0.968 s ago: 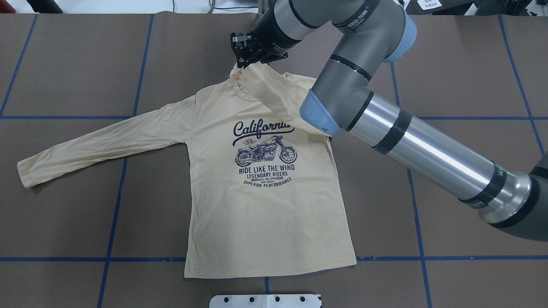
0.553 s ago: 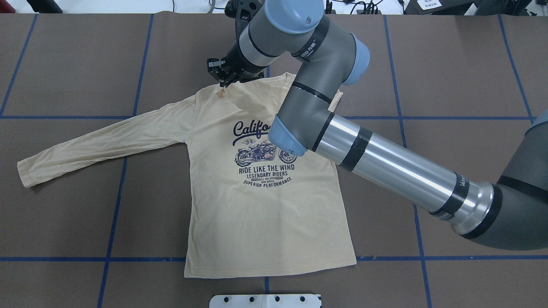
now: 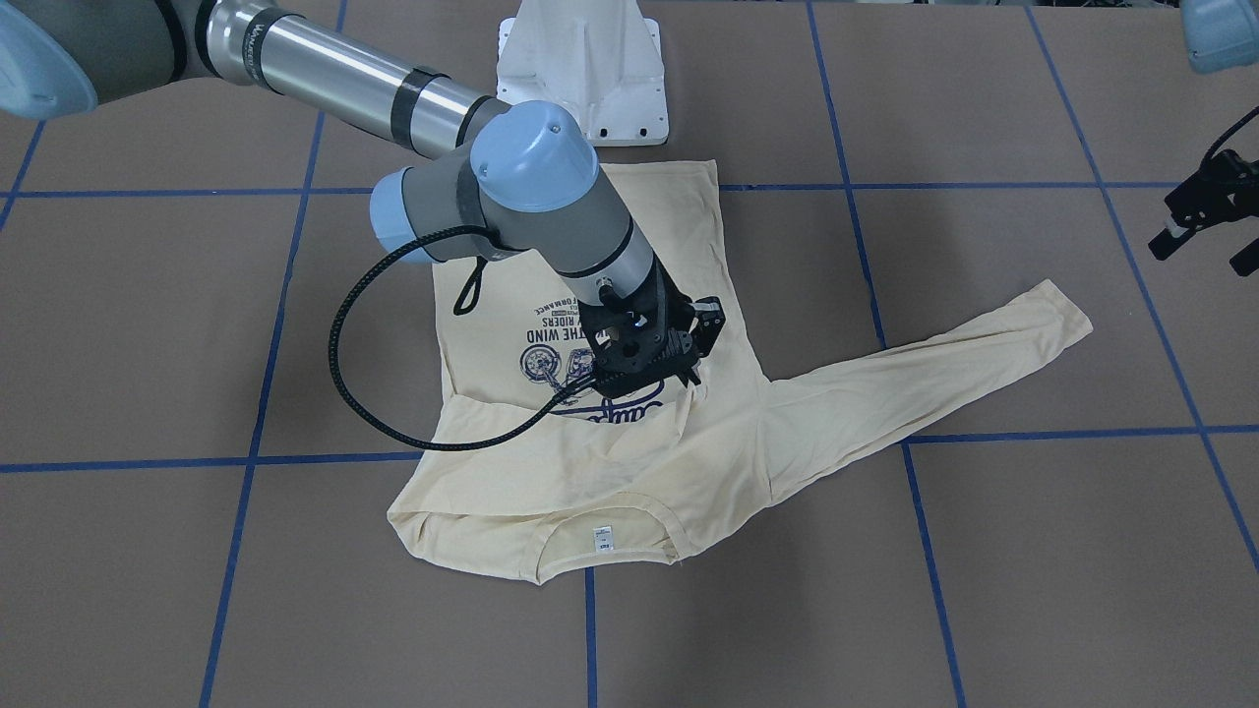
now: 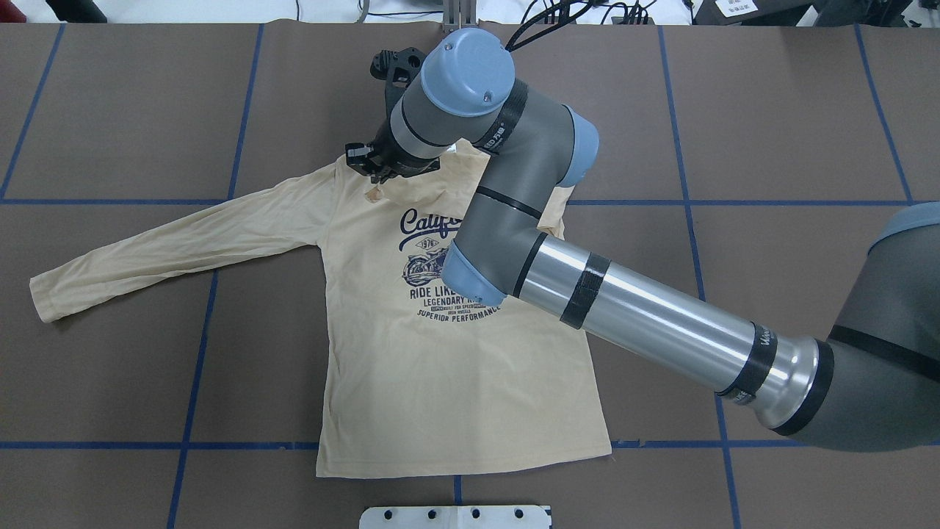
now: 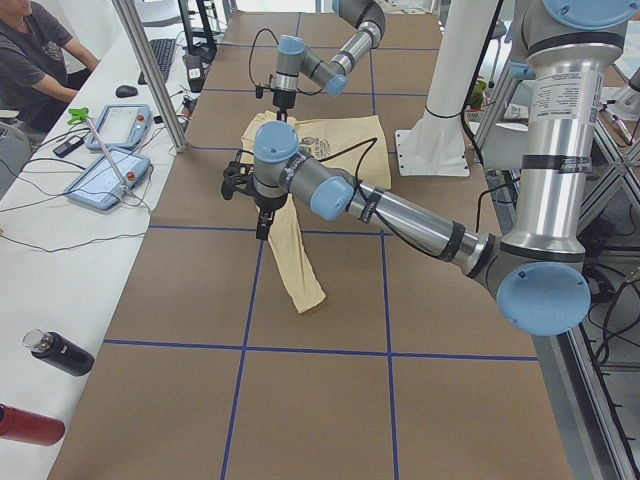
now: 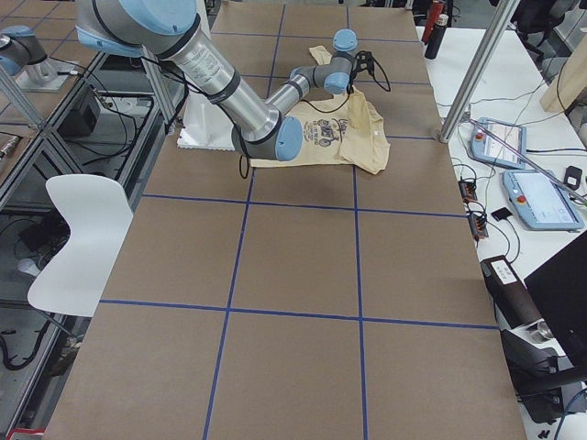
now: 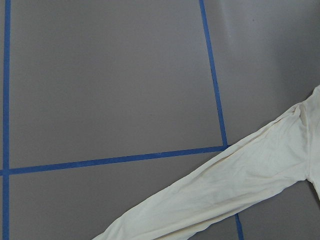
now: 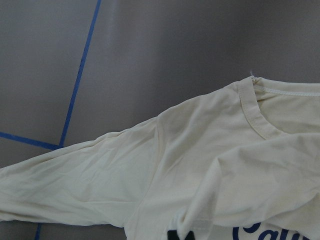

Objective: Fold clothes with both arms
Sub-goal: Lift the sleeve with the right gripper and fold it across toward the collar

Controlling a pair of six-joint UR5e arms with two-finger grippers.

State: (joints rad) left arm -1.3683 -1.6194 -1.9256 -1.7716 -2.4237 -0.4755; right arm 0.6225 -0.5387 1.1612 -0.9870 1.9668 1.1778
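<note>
- Two silver-grey tube arms. The left gripper [image 3: 1202,251] hangs well to the left of the white metal pedestal base [image 4: 455,516], black fingers spread, holding nothing.
- One pale cream-yellow long-sleeved shirt [image 4: 440,382] lies chest up on the brown table [image 4: 110,110], hem just beyond the base, one sleeve stretched flat leftward.
- Its navy print reads "1976", "RIDE LIKE THE WIND", "LEGENDARY RIDERS", "SUPERIOR PERFORMANCE"; "California" is partly covered. One small white neck label [image 3: 602,538], unreadable.
- The right gripper [image 4: 372,175], farther beyond the base, is clamped on the other sleeve's cuff; that sleeve lies across the upper chest.
</note>
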